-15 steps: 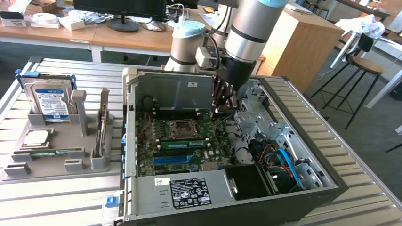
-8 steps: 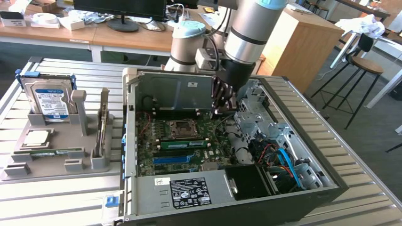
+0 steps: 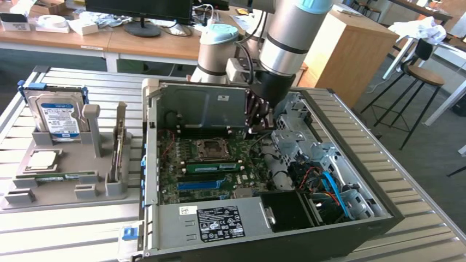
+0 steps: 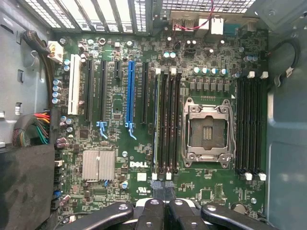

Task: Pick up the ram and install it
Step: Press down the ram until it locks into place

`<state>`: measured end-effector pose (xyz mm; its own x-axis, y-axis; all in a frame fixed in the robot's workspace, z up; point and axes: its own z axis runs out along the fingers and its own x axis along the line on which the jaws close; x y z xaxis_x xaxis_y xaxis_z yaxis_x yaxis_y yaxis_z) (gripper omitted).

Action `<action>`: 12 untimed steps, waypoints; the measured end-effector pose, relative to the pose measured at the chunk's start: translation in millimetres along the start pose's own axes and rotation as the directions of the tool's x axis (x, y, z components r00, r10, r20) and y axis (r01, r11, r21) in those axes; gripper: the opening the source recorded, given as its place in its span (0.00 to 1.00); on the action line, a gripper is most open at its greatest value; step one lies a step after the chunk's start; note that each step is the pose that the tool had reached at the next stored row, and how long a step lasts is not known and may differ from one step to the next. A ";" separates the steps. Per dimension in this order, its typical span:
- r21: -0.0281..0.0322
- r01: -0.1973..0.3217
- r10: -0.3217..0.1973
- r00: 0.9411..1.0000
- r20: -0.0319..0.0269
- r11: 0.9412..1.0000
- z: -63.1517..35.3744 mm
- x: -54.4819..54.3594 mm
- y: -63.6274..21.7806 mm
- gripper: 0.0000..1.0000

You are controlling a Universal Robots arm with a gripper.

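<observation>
Over on the exterior view's left, a tray (image 3: 18,199) holds one ram (image 3: 58,176) lying lengthwise along its front, with a card (image 3: 119,144) on edge just beside it. Further right, in the open case, a second ram (image 3: 213,165) stands in a slot beside the socket (image 3: 213,146). Right of that, the claw (image 3: 257,128) hangs above the board (image 4: 216,191), clenched on nothing and touching neither stick. On that showing, the pick may or may not be already done. Taking the tray's ram would call for an opened claw, a crossing to the tray, and a hold on its long edges. Whether the seated stick is the task's own cannot be told.
</observation>
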<state>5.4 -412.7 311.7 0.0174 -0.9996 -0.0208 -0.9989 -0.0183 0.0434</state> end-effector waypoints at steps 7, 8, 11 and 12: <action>0.000 0.000 0.000 1.000 0.000 1.000 2.2 0.1 -0.1 0.10; 0.000 0.000 0.000 1.000 0.000 1.000 2.4 0.1 -0.1 0.10; 0.000 0.000 0.000 1.000 0.000 1.000 3.5 0.1 -0.1 0.10; 0.000 0.000 0.000 1.000 0.000 1.000 3.9 0.1 -0.2 0.10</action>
<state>5.4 -412.7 307.8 0.0175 -0.9996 -0.0209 -0.9989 -0.0184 0.0434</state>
